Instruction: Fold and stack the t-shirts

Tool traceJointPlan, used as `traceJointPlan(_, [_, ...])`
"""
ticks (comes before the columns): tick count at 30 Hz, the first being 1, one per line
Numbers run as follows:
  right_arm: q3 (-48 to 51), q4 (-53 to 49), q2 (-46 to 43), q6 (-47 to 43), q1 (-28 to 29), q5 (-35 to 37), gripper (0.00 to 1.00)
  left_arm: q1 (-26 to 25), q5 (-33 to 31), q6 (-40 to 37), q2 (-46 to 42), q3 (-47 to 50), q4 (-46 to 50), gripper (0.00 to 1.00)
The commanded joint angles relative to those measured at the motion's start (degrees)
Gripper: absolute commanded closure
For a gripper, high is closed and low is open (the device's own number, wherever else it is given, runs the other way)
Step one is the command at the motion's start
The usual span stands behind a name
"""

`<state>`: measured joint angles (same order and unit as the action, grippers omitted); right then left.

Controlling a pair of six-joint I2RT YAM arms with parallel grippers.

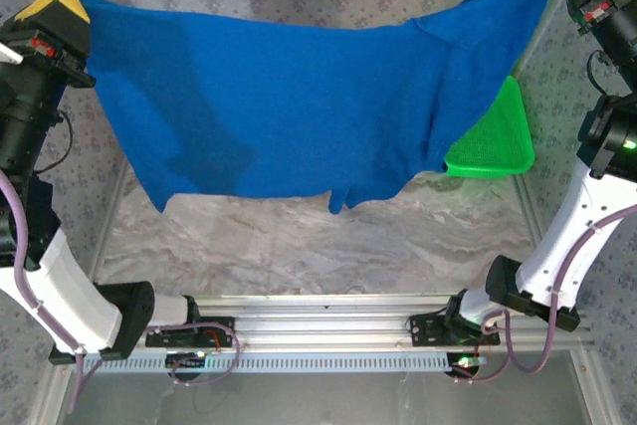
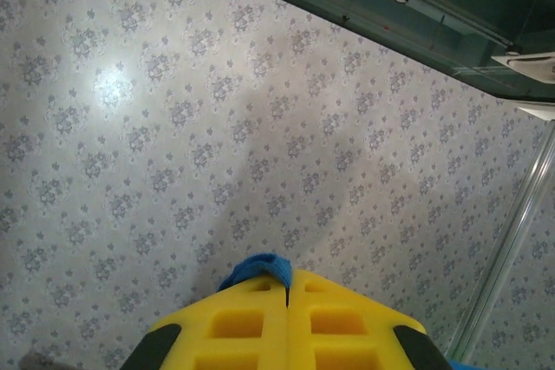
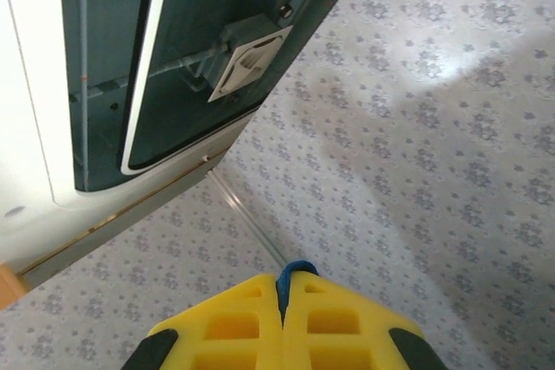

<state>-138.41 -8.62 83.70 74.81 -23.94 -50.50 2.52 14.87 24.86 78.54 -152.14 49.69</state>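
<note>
my left gripper (image 2: 287, 278) is clamped tight, its yellow pads pressed together with a tuft of the blue t-shirt (image 1: 299, 106) pinched at their tips. my right gripper (image 3: 284, 283) is closed the same way, with a sliver of blue showing between its pads. the shirt hangs stretched between my two grippers, high over the table (image 1: 299, 241). it sags in the middle, and its lower edge dangles below and between them, seemingly clear of the marbled top.

i judge it light, soft and completely limp. it will drape, crease and swing rather than hold any shape. each pinch is small, so pulling my grippers apart too hard could slip the cloth out. corners and hems are the places to hold it, as i do now, and the slack middle will fold wherever it first touches down.

the green basket (image 1: 493, 141) sits below my right gripper, partly hidden behind the hanging cloth, and the edge on that side could catch on its rim as i lower. the bare tabletop beneath and between my grippers, back toward my bases, looks like the open room for laying the shirt flat.
</note>
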Motion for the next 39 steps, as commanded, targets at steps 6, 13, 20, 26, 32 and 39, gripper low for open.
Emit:
traceJointPlan(6, [-1.8, 2.4, -2.9, 4.1, -0.9, -3.1, 1.00, 0.4, -2.1, -3.3, -4.7, 2.9, -3.2, 1.00])
traceJointPlan(13, [4.4, 1.6, -4.8, 1.1, -0.5, -2.6, 1.00, 0.4, -3.3, -3.0, -8.4, 13.9, -3.2, 1.00])
traceJointPlan(20, [15.1, -5.6, -4.6, -7.7, 6.6, -1.8, 1.00, 0.5, -6.1, -3.4, -13.3, 36.4, -8.5, 1.00])
traceJointPlan(26, [27.0, -13.0, -1.0, -20.9, 15.8, 3.5, 1.00, 0.5, -9.2, -3.7, -14.9, 59.4, -16.8, 1.00])
traceJointPlan(32, [33.5, -19.6, 9.4, -32.4, 20.2, 9.1, 1.00, 1.2, -12.4, -5.2, -8.7, 73.4, -22.5, 1.00])
traceJointPlan(39, [26.1, -23.9, 31.3, -38.3, 22.6, 15.3, 1.00, 2.1, -14.0, -8.4, 6.6, 75.5, -27.1, 1.00])
